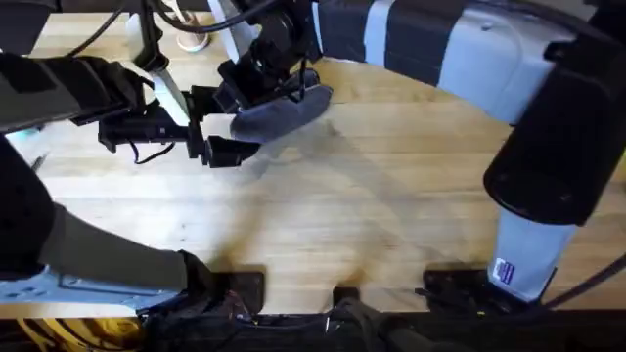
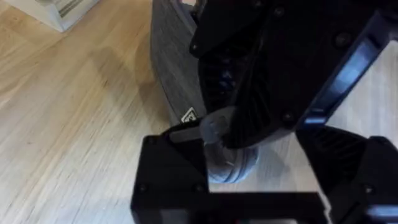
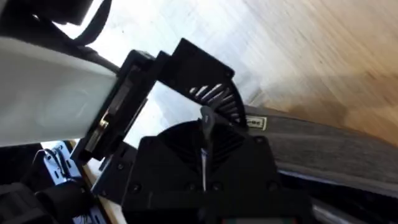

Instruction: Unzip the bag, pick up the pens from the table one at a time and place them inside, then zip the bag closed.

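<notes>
The grey-blue bag (image 1: 289,110) is held up above the table (image 1: 391,215) at the back left. My right gripper (image 1: 245,90) reaches across from above and is shut on the bag's small zipper pull tab (image 2: 208,129), which shows as a thin grey tab (image 3: 205,121) pinched between its black fingers (image 3: 180,162). My left gripper (image 1: 223,125) stands open at the bag's near end (image 2: 233,168), one finger (image 2: 168,168) on each side and not closed on the fabric. The bag's long side (image 3: 329,146) runs away from both grippers. The pens are out of view.
A white box (image 2: 56,9) stands on the table beyond the bag. A white round object (image 1: 192,41) and cables sit at the back edge. Bare wood stretches across the middle and right (image 1: 411,176). The right arm's large body (image 1: 548,147) hangs over the right side.
</notes>
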`<state>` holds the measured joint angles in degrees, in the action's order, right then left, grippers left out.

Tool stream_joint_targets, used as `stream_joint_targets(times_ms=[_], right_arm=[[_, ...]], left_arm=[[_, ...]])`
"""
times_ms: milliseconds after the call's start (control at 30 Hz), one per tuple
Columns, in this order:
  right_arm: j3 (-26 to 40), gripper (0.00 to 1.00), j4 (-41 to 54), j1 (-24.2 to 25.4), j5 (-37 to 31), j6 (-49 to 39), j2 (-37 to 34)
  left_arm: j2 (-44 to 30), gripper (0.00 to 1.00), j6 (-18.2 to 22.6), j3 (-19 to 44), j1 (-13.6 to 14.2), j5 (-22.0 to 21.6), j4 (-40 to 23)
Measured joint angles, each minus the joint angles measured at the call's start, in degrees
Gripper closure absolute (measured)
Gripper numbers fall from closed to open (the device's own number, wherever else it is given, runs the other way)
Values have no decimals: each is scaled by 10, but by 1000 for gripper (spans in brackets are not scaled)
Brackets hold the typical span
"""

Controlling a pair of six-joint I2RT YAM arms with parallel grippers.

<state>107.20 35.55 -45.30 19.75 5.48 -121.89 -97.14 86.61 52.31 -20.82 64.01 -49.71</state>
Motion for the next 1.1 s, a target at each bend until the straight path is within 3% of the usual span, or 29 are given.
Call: stream_joint_targets(times_ms=[67, 200, 233, 733, 900, 1100], right_arm=[[0, 971, 1, 0, 0, 0, 0], [0, 973, 7, 0, 1, 0, 0], [0, 973, 8, 1, 3, 0, 1], [0, 971, 15, 42, -30, 2, 1], [3, 971, 32, 79, -34, 3, 1], [10, 971, 21, 157, -95, 7, 1]], left_arm=[[0, 341, 1, 0, 0, 3, 3], [-1, 906, 0, 0, 0, -2, 9], [-2, 941, 0, 0, -1, -2, 9], [-2, 958, 0, 0, 1, 8, 9], [-2, 958, 0, 0, 4, 8, 9], [-4, 958, 0, -1, 3, -4, 5]])
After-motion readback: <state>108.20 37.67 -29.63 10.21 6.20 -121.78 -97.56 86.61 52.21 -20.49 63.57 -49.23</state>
